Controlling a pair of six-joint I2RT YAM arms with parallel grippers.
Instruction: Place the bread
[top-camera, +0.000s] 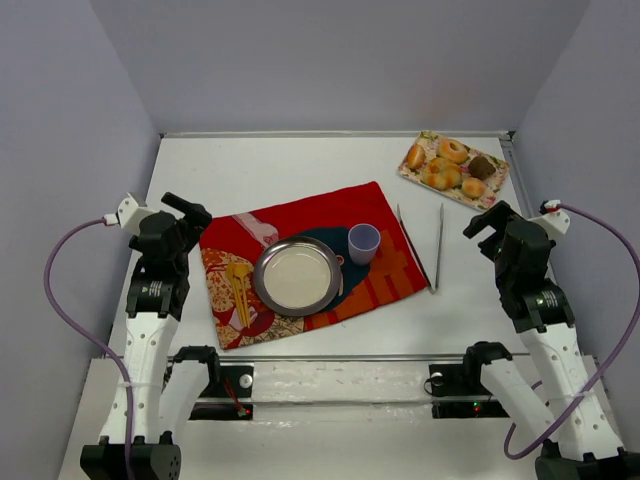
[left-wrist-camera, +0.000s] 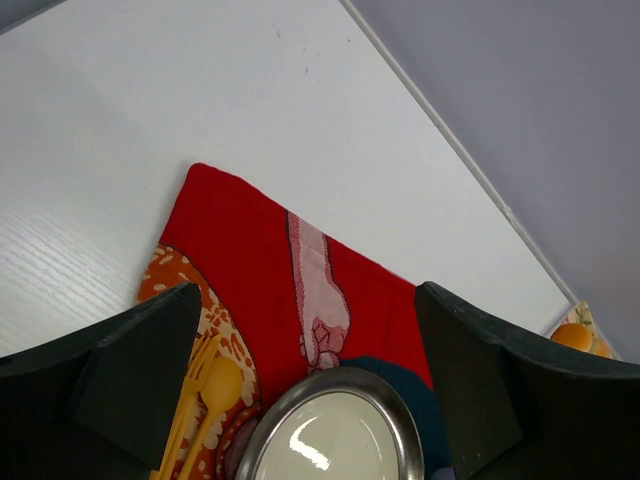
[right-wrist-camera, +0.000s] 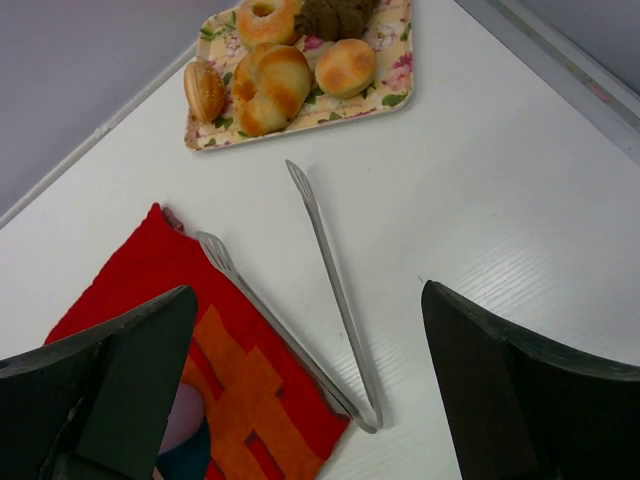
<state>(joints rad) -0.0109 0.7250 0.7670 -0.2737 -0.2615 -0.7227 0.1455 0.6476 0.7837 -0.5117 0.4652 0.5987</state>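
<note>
Several bread rolls and a doughnut lie on a floral tray at the far right; the tray also shows in the right wrist view. Metal tongs lie open on the table, one arm on the red placemat's edge; they also show in the right wrist view. An empty steel plate sits on the placemat and also shows in the left wrist view. My left gripper is open and empty above the placemat's left edge. My right gripper is open and empty, to the right of the tongs.
A lilac cup stands on the placemat right of the plate. A yellow fork and spoon lie left of the plate. White walls enclose the table on three sides.
</note>
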